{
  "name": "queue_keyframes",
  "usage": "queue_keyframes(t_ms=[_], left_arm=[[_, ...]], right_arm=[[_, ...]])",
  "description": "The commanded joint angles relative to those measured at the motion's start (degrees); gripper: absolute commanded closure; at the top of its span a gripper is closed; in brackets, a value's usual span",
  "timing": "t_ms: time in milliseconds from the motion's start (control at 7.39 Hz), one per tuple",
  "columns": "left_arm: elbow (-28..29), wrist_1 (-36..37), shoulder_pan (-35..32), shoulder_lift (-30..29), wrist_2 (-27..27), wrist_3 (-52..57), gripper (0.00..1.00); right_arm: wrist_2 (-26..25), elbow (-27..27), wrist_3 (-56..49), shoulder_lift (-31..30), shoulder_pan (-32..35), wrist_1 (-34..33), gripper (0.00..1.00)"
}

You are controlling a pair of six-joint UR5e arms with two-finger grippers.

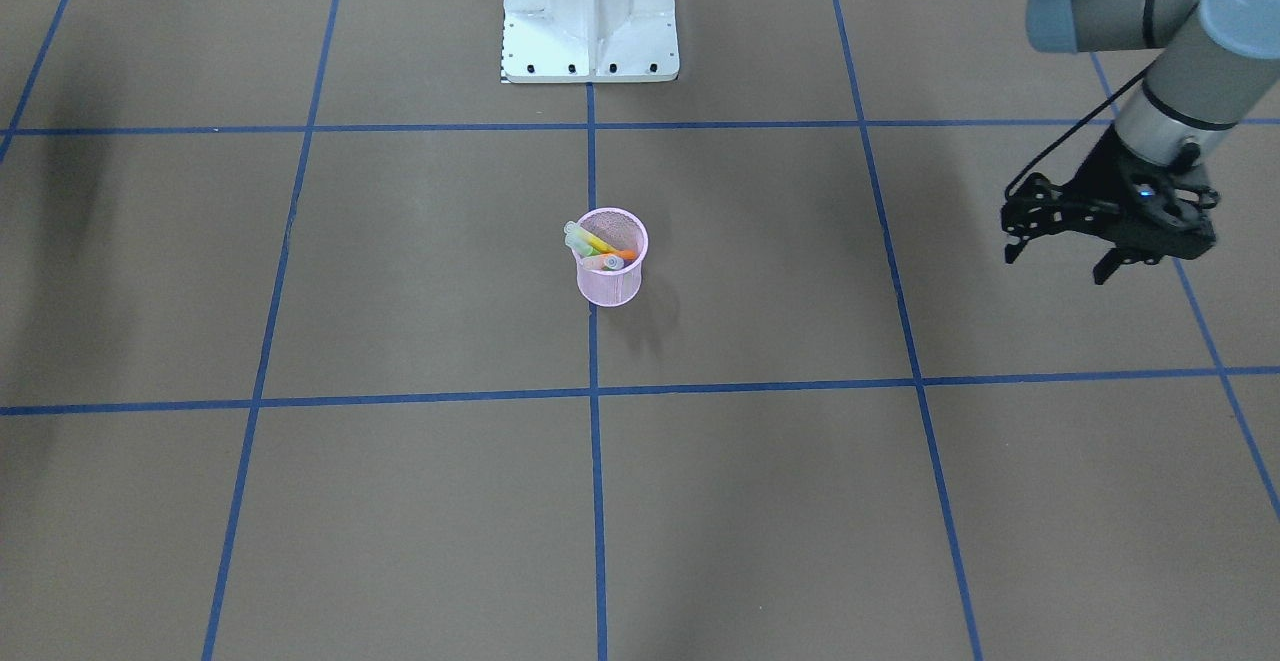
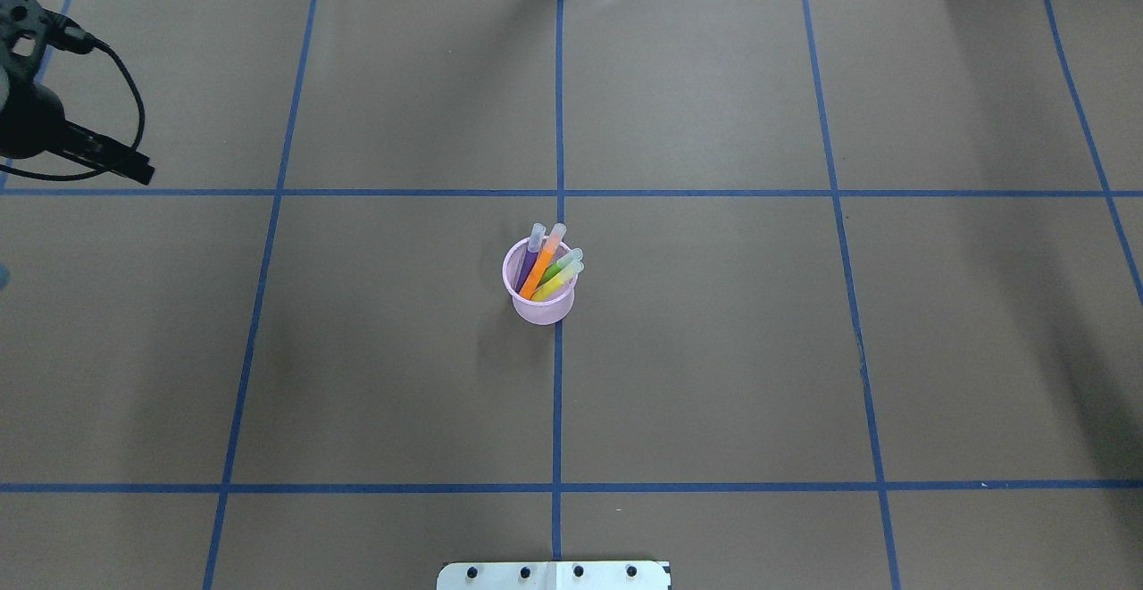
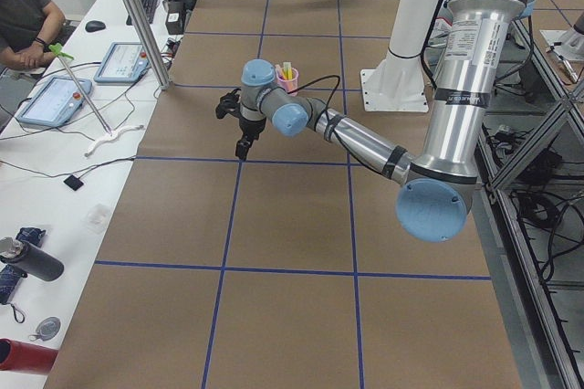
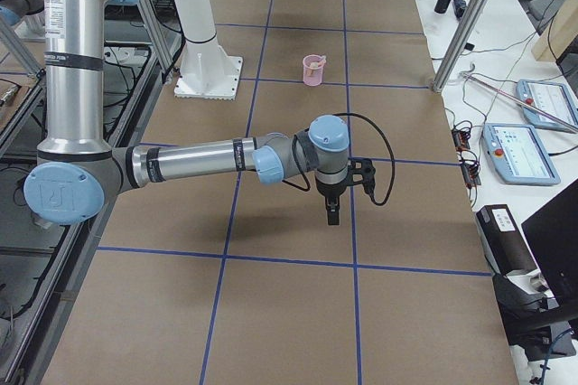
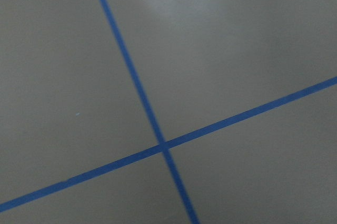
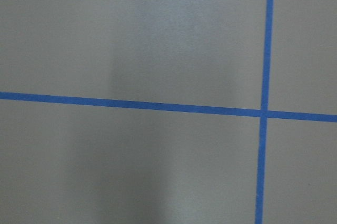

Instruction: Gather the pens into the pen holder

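Note:
The pink mesh pen holder (image 2: 542,309) stands upright at the table's middle, on a blue tape line; it also shows in the front view (image 1: 610,286). The purple pen (image 2: 529,261), orange pen (image 2: 542,270), green pen (image 2: 557,267) and yellow pen (image 2: 560,281) all lean inside it, caps up. My left gripper (image 1: 1056,266) is open and empty, hovering far off on my left side of the table. My right gripper (image 4: 330,215) shows only in the exterior right and left views, low over the table far from the cup; I cannot tell whether it is open or shut.
The robot's white base (image 1: 590,11) stands at the near edge behind the cup. An operators' desk with tablets (image 3: 55,97) and a metal post (image 3: 137,19) lie beyond the far edge. Both wrist views show only brown table with blue tape lines.

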Motion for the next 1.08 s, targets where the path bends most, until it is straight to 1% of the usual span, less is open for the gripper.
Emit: queue_keyframes(t_ms=[0,135,270,406,541,676,947], left_arm=[[1.83,9.9,-7.96,0.74,-0.93,9.91,0.01],[4.8,10.0,-11.48,1.61,-5.98,9.92,0.01],[8.57,8.7,-15.34,5.01,-17.34,10.01,0.01],[8.17,7.29,-17.21,8.44,-20.15,10.44,0.01],[8.17,-0.64,-17.4,13.43,-20.18,12.71,0.01],[9.3,-4.98,-17.49,14.18,-20.18,12.3,0.01],[9.49,-4.76,-17.49,13.31,-19.05,12.12,0.01]], right_arm=[[2.1,-3.91,-6.34,0.6,2.98,-0.54,0.01],[3.16,-5.5,-6.37,1.57,3.16,-0.89,0.01],[3.26,-5.78,-6.37,3.23,3.16,-4.02,0.01],[3.26,-5.87,-6.37,5.25,3.25,-8.75,0.01],[3.35,-5.87,-7.42,5.18,3.42,-9.76,0.01],[3.35,-5.96,-8.39,4.66,3.42,-9.85,0.01],[3.79,-5.96,-8.31,2.73,3.77,-9.16,0.01]])
